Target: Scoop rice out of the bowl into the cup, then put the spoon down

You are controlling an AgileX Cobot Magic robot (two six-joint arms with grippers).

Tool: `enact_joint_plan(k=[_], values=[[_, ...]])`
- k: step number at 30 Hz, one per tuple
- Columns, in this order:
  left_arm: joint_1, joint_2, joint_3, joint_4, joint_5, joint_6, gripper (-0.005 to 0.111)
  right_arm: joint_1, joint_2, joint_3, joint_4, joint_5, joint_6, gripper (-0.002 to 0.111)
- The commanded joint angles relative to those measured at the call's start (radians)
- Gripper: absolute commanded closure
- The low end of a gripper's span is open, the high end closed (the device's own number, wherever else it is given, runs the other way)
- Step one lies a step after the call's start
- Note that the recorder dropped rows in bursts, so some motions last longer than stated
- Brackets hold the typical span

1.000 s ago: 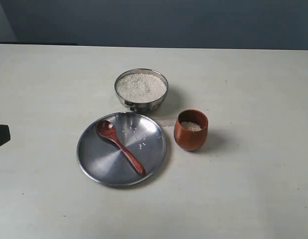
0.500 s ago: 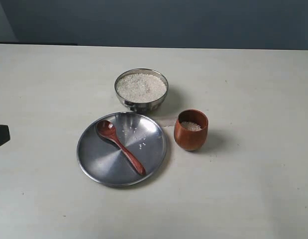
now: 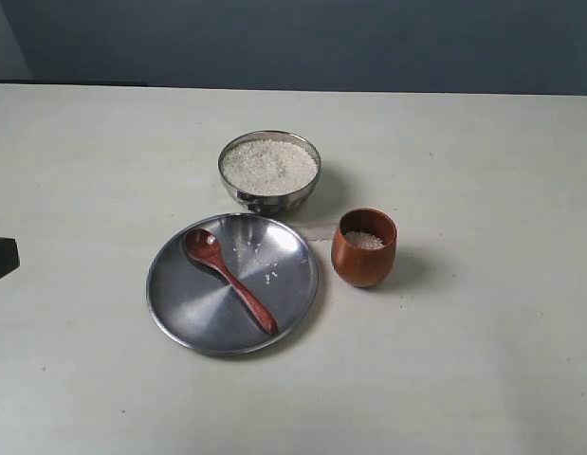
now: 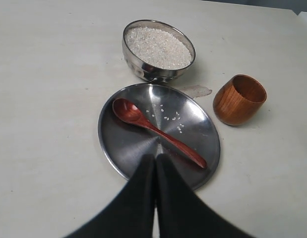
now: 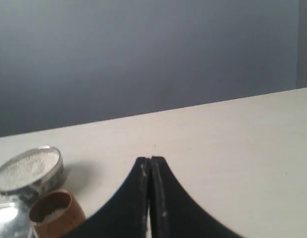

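The steel bowl (image 3: 269, 172) (image 4: 158, 50) (image 5: 28, 172) stands at the back, heaped with white rice (image 3: 269, 165) (image 4: 158, 47). The reddish-brown wooden cup (image 3: 364, 247) (image 4: 239, 99) (image 5: 56, 213) stands to its front right with a little rice (image 3: 364, 240) inside. The wooden spoon (image 3: 230, 281) (image 4: 158, 131) lies on the flat steel plate (image 3: 179, 303) (image 4: 123, 148), free of any gripper. My left gripper (image 4: 154, 157) (image 3: 1, 258) is shut and empty, back at the table's left edge. My right gripper (image 5: 150, 159) is shut and empty; the exterior view does not show it.
A few loose rice grains (image 3: 269, 277) (image 4: 170, 116) lie on the plate beside the spoon. A faint wet-looking patch (image 4: 195, 90) marks the pale table (image 3: 483, 360) between bowl and cup. A dark wall (image 3: 293, 43) runs behind the table's far edge.
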Motion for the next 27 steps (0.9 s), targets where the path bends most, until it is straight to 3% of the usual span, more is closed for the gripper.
enact_joint_plan(k=[1,4,15,27], values=[[0.001,0.004,-0.006,-0.001,-0.002,0.0,0.106,-0.006,-0.006,0.047,0.235,0.019,-0.376,0.108],[0.001,0.004,-0.006,-0.001,-0.002,0.003,0.106,-0.006,-0.006,0.077,0.398,-0.042,-0.614,0.108],[0.001,0.004,-0.006,-0.001,-0.002,0.003,0.106,-0.006,-0.006,0.12,0.318,-0.026,-0.616,0.108],[0.001,0.004,-0.006,-0.001,-0.002,0.003,0.106,-0.013,-0.006,0.225,0.396,-0.104,-0.615,0.108]])
